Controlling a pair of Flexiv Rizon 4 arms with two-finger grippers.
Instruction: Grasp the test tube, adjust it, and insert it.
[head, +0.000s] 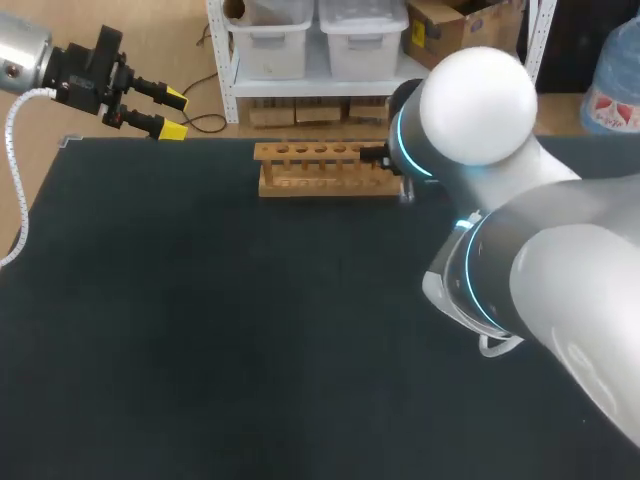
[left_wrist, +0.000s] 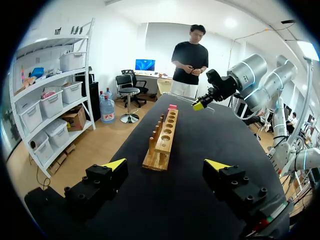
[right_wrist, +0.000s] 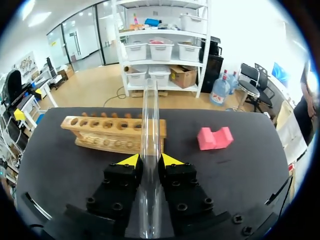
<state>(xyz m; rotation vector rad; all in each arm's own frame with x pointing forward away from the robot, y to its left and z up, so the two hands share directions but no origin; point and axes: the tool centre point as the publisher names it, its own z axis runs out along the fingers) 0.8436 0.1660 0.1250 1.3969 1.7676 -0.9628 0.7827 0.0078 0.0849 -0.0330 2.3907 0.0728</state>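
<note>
The right gripper (right_wrist: 150, 160) clamps a long, clear test tube (right_wrist: 150, 120), its length crossing one end of the wooden rack (right_wrist: 100, 131); a pink block (right_wrist: 215, 138) lies nearby. The left gripper (head: 174, 114) hangs open, well apart.

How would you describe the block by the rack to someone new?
On the black table, find the wooden rack with its row of holes. Just past one end of it, apart from it, lies a small block: the only pink thing there, with a notch in its top.
</note>
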